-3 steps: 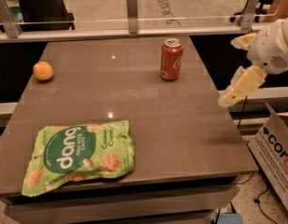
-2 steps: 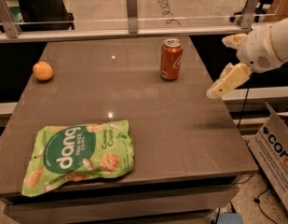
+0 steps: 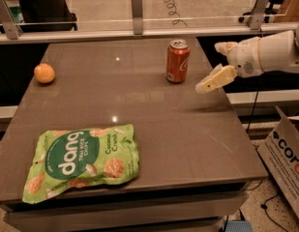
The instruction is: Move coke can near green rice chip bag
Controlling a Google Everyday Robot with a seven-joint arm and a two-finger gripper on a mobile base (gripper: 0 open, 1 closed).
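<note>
coke can (image 3: 178,61): upright, far side of table (image 3: 187,139);
green rice chip bag (image 3: 81,161): flat, front left;
gripper (image 3: 209,66): fingers apart, beside can's right

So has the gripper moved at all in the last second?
Yes. The gripper, open, has come left toward the coke can, which stands untouched on the table; a gap remains between them.

White rounded arm (image 3: 279,50), cream-fingered hand (image 3: 208,67), far right
</note>
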